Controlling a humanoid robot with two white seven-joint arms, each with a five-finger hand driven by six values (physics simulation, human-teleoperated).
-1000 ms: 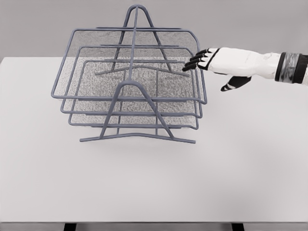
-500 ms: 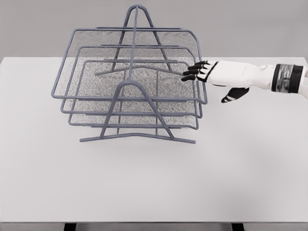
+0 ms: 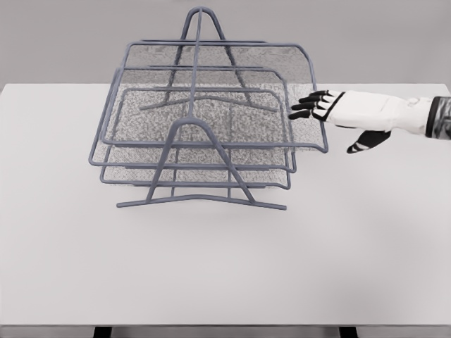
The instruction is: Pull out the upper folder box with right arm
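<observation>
My right hand (image 3: 343,115) reaches in from the right, dark fingertips (image 3: 305,108) hooked over the right rim of the upper folder box (image 3: 211,98). That top tray sits in the rack (image 3: 201,176) on the white table (image 3: 225,260), jutting right past the two trays below.

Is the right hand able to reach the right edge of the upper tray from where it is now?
Probably yes. The right hand has its dark fingertips at the right rim of the upper tray, hooked on it or just beside it, and nothing stands between them on the white table.
</observation>
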